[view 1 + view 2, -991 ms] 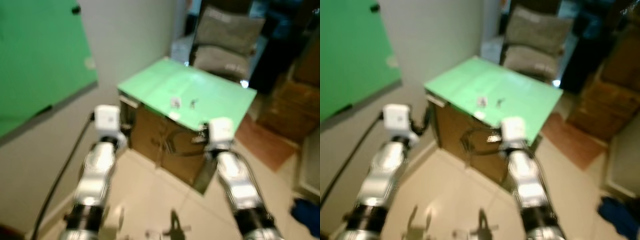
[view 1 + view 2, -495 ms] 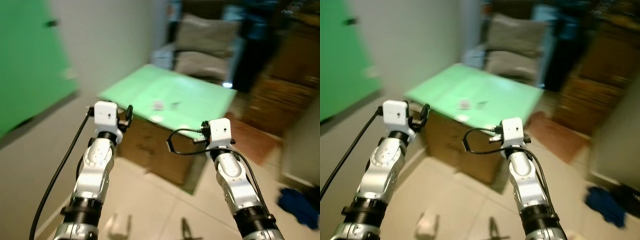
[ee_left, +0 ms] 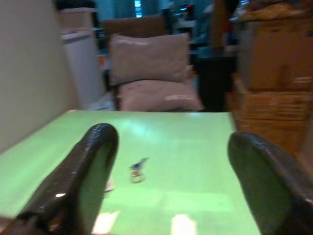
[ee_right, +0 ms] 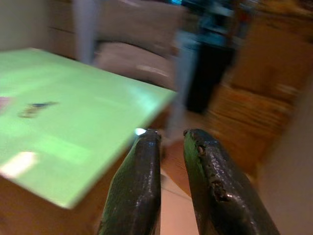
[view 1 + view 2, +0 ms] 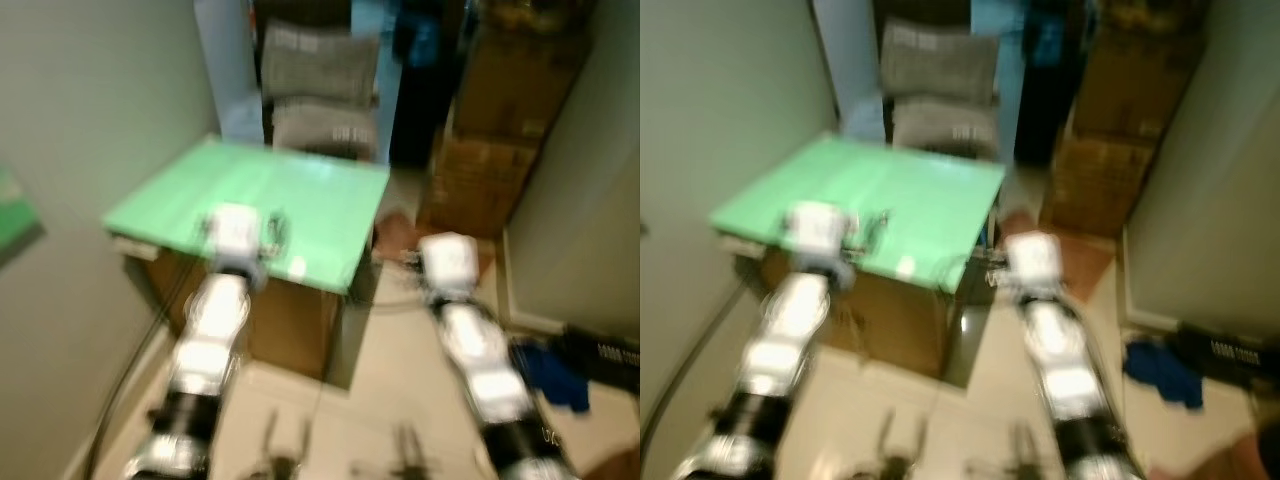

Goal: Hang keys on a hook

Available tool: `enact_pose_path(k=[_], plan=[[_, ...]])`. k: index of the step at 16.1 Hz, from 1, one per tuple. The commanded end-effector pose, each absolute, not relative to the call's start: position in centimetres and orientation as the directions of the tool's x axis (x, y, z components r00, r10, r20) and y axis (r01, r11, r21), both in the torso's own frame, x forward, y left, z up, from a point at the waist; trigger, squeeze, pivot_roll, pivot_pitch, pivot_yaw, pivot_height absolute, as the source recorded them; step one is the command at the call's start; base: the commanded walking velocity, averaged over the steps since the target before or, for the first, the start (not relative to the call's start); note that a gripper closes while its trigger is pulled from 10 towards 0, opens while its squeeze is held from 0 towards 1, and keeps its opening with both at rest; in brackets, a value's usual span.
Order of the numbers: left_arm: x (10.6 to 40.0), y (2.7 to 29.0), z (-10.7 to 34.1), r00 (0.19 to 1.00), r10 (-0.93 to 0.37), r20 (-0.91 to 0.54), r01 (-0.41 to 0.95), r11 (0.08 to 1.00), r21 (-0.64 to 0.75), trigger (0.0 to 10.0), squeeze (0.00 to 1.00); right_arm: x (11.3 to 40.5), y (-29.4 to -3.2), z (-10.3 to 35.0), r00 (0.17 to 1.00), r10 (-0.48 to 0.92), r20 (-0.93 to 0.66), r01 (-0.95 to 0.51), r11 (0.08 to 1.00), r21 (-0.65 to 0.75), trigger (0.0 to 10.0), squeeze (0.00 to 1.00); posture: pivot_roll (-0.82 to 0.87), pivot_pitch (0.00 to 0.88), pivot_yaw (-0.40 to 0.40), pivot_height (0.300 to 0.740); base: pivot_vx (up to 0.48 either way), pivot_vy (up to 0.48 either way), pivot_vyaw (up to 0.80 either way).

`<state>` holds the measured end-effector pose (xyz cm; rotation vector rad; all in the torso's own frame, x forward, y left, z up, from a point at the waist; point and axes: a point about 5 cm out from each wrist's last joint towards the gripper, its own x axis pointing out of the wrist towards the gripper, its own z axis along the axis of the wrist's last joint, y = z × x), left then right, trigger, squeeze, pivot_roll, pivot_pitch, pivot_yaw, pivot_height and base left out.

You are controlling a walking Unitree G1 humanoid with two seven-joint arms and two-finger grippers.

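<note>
The keys (image 3: 136, 172) lie as a small bunch with a blue tag on the green table top (image 5: 300, 195); they also appear in the right wrist view as the keys (image 4: 33, 109). My left gripper (image 3: 171, 139) is open and held in front of the table's near edge, aimed at the keys with nothing between its fingers. My right gripper (image 4: 172, 134) is shut and empty, and it points past the table's right corner. Both arms are raised before me, the left arm (image 5: 215, 320) over the table's front and the right arm (image 5: 470, 340) beside it. The eye views are blurred.
The green top rests on a brown cardboard box (image 5: 290, 320). Behind it stands a chair with grey cushions (image 5: 318, 95). Stacked cardboard boxes (image 5: 490, 150) stand at the right. A blue cloth (image 5: 550, 370) lies on the pale floor. A wall (image 5: 90, 120) runs along the left.
The camera has swung to the right, so the green wall board has slid to the left edge and the table sits further left. Both arms keep their raised pose.
</note>
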<state>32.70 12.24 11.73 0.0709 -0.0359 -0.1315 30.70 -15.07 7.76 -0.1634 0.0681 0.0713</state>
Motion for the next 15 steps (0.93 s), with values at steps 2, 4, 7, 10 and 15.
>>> enact_pose_path(k=[2,4,7,10,15], plan=[[33.0,14.2,10.6,0.998,-0.031,-0.049,0.032,0.999,0.018,10.0,1.0,30.8,-14.1,8.3,0.995,0.093,-0.041,-0.098,0.986,-0.135,10.0,1.0,-0.03,0.0,0.01,0.74,0.0,0.0,0.0],[32.9,14.7,9.4,0.992,0.015,-0.128,-0.026,0.996,-0.085,10.0,1.0,30.8,-14.2,8.2,0.994,0.099,-0.049,-0.104,0.986,-0.128,10.0,1.0,-0.03,0.0,0.008,0.74,0.0,0.0,0.0],[32.9,14.6,9.5,0.993,0.014,-0.116,-0.019,0.999,-0.044,10.0,1.0,30.8,-14.2,8.1,0.992,0.113,-0.05,-0.119,0.984,-0.134,10.0,1.0,-0.03,0.0,0.008,0.74,0.0,0.0,0.0],[33.1,14.6,9.9,0.996,0.01,-0.089,-0.011,1.0,-0.016,10.0,1.0,30.7,-14.1,8.0,0.99,0.131,-0.052,-0.137,0.981,-0.138,10.0,1.0,-0.03,0.0,0.001,0.74,0.0,0.0,0.0],[33.0,14.4,9.9,0.997,-0.002,-0.083,0.0,1.0,-0.017,10.0,1.0,30.6,-14.2,7.7,0.988,0.144,-0.06,-0.151,0.979,-0.139,10.0,1.0,-0.02,0.0,-0.001,0.74,0.0,0.0,0.0]])
